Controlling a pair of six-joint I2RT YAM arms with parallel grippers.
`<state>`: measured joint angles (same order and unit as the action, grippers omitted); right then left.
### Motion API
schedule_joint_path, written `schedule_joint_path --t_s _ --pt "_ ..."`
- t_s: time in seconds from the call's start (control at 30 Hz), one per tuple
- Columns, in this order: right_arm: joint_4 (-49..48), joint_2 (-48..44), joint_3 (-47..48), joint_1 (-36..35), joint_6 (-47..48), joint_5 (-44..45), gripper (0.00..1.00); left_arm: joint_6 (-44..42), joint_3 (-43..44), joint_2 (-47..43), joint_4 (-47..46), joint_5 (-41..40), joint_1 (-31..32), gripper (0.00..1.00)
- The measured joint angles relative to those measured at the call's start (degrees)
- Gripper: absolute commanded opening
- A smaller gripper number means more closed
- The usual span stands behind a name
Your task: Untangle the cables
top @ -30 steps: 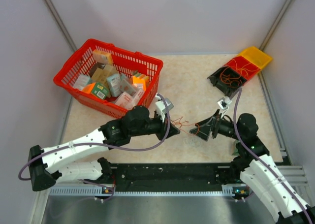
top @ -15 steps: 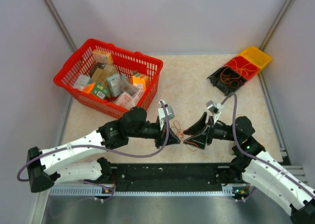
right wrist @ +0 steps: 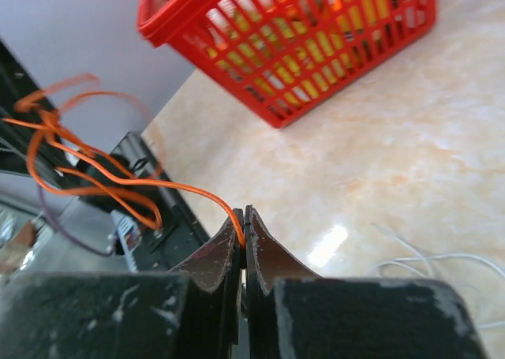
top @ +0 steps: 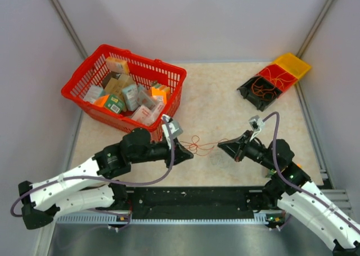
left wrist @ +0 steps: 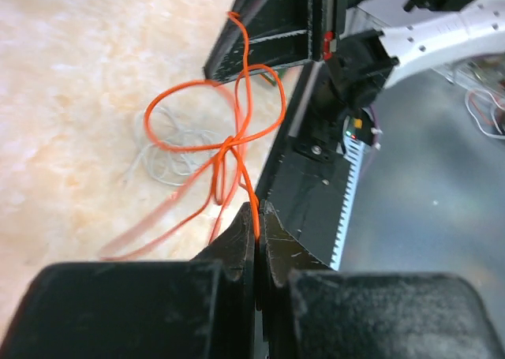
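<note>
**A:** Surroundings first. What's on the bench (top: 225,98)?

**B:** A red basket (top: 145,59), packed with small boxes (top: 125,93). I'm taking that as the landmark. Well to the right of the basket, level with its far rim, is a compartment tray (top: 292,64) in yellow, red and black. Loose loops of thin orange wire lie in its red and black sections. Nearer than the basket, a black rail (top: 191,197) runs along the bench edge.

**A:** Anything in the way?

**B:** The left arm lies just in front of the basket's near wall, with a purple-grey lead (top: 152,182) looping off it. Nothing lies between the two tools except the wire itself.

**A:** And the cables?

**B:** The cables (top: 199,145) hang off the basket's near right corner, a little toward the rail. They're an orange knot of loops strung in the air between the tools. The left wrist view shows the loops crossing at one point (left wrist: 229,142).

**A:** State of the tools?

**B:** The left tool (top: 188,156) is just right of the basket's near corner. Its jaws are closed, with an orange strand pinched at the tips (left wrist: 256,209). The right tool (top: 220,145) is further right of the basket and faces the left one. It is also closed, with an orange strand nipped at its tips (right wrist: 243,213). The knot sits closer to the left tool, and a single strand runs from it to the right tool.

**A:** Anything loose?

**B:** Whitish strands (left wrist: 162,158) lie flat on the bench under the span, right of the basket. Neither tool holds them.
</note>
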<state>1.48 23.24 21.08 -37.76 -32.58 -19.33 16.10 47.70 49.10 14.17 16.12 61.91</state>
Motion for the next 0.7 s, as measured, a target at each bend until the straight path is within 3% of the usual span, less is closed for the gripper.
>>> schedule_joint_path --t_s 0.23,0.37,0.53,0.7 --pt "5.66 -1.01 0.0 0.0 1.51 7.98 0.0 0.02 -2.25 -8.63 2.01 -8.22 0.0 0.0" --pt "4.63 0.66 0.24 0.02 3.72 0.72 0.15 0.39 -3.08 -9.2 2.56 -8.72 0.0 0.0" --pt "1.33 8.46 3.13 0.0 5.18 -12.68 0.47 1.66 -3.5 -6.78 1.49 -8.04 0.0 0.0" --pt "6.71 9.09 5.57 0.0 8.66 -13.62 0.81 1.99 -3.78 -4.33 -1.22 -6.21 0.0 0.0"
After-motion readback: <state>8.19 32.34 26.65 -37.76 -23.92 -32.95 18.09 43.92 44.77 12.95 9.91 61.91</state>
